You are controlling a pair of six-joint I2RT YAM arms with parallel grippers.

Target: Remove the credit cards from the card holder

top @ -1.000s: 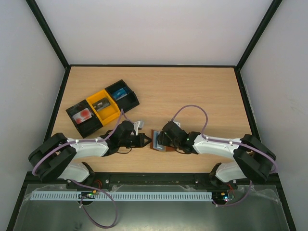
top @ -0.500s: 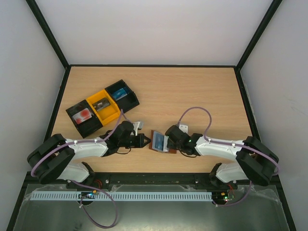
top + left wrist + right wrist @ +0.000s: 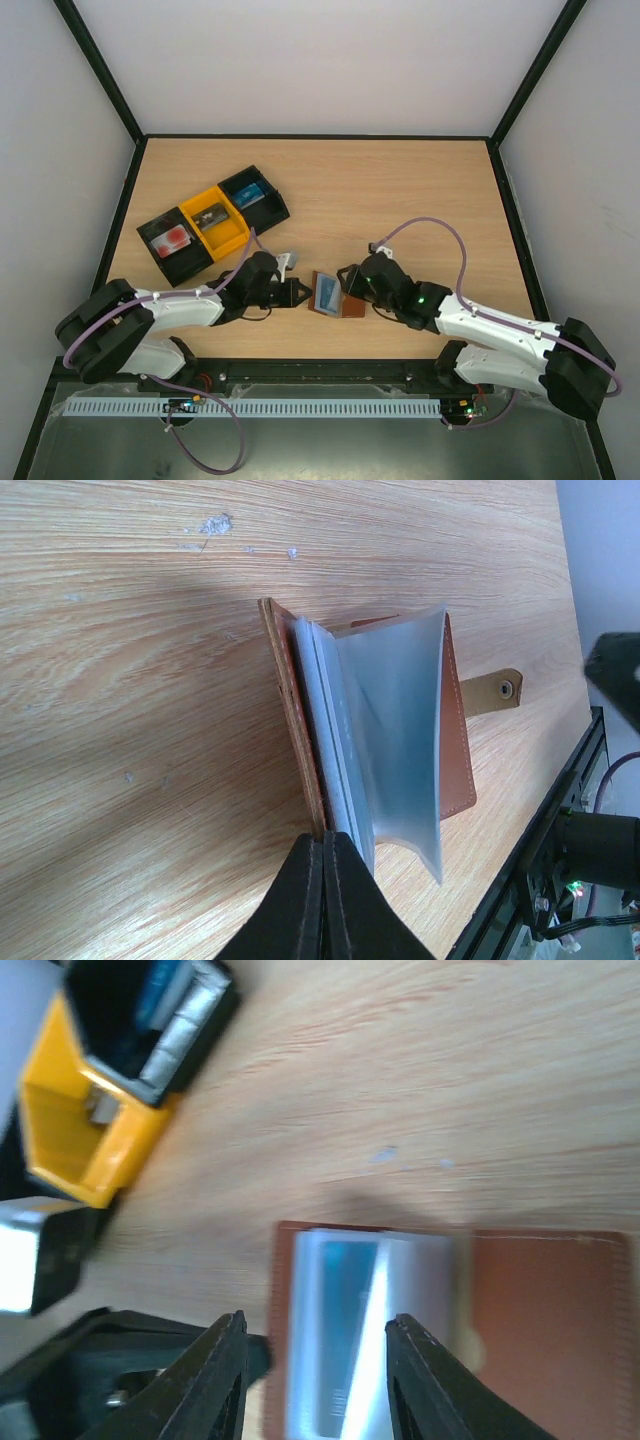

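The brown card holder (image 3: 335, 297) lies open near the table's front middle, its pale grey-blue pockets (image 3: 395, 720) fanned upward and its tab (image 3: 492, 692) to the side. My left gripper (image 3: 303, 291) is shut on the edge of the holder's left cover (image 3: 325, 842). My right gripper (image 3: 348, 280) is open and empty, hovering just above the pockets (image 3: 318, 1322). The blue card (image 3: 248, 193), the dark card (image 3: 212, 217) and the pale card with a red patch (image 3: 172, 239) each lie in a tray. I cannot tell whether any pocket holds a card.
A row of three open trays stands at the back left: black (image 3: 268, 205), yellow (image 3: 232, 238) and black (image 3: 185, 263). The yellow tray (image 3: 70, 1110) also shows in the right wrist view. The table's black front rail (image 3: 560, 810) is in front of the holder.
My right gripper has risen and is still over the holder. The holder now lies further open, with more of the pockets showing. My left gripper has stayed put.
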